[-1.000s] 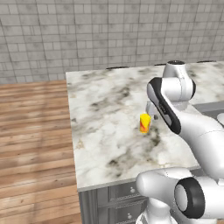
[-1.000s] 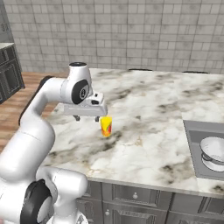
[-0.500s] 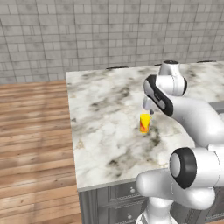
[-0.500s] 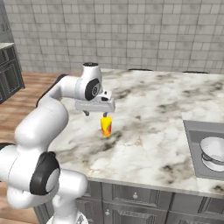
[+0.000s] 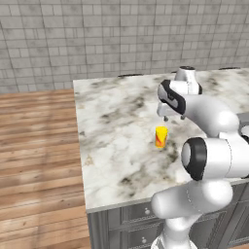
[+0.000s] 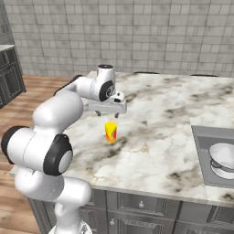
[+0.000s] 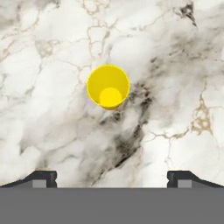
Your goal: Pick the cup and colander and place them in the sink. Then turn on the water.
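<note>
Since a second ago, the gripper (image 6: 113, 112) is being swung in above the cup (image 6: 110, 131), jaws spread wide and empty. Standing upright on the counter (image 6: 155, 137), the cup is being lined up for pickup; the colander (image 6: 222, 157) is lying in the sink (image 6: 199, 137).

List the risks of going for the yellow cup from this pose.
1. The open end effector hangs above the cup, but in the hand view the cup sits ahead of the fingertips, not between them; a straight descent may clip the rim and tip it.
2. The cup is small and upright on smooth marble counter; a nudge might slide it.
3. The colander already lies in the sink, so a careless drop could strike it.
</note>
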You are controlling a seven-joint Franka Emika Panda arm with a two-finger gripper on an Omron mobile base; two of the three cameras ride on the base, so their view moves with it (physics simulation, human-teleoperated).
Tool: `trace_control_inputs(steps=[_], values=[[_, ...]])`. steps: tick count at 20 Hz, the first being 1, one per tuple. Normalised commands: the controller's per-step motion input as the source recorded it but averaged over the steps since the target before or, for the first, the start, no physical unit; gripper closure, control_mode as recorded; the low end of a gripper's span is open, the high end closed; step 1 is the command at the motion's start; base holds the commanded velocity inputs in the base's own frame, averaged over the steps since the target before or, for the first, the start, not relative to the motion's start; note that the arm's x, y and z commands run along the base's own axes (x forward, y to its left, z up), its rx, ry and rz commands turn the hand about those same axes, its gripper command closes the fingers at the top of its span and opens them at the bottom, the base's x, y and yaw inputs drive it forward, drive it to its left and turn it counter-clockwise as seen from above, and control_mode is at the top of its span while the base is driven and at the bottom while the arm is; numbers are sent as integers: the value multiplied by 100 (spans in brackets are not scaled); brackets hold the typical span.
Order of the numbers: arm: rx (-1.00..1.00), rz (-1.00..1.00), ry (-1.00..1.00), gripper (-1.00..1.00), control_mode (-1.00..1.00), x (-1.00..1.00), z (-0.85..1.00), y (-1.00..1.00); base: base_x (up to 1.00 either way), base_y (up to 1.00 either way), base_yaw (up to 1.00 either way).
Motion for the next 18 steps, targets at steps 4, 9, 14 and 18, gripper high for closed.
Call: trace_control_inputs(steps=[4,9,14,18], values=[[0,-1,-2,-100,-100,28,-32,0,0,0,0],[0,0,-15,-100,-100,12,-61,0,0,0,0],[0,0,-17,-100,-100,13,-50,0,0,0,0],[0,0,-1,-100,-100,26,-11,0,0,0,0]])
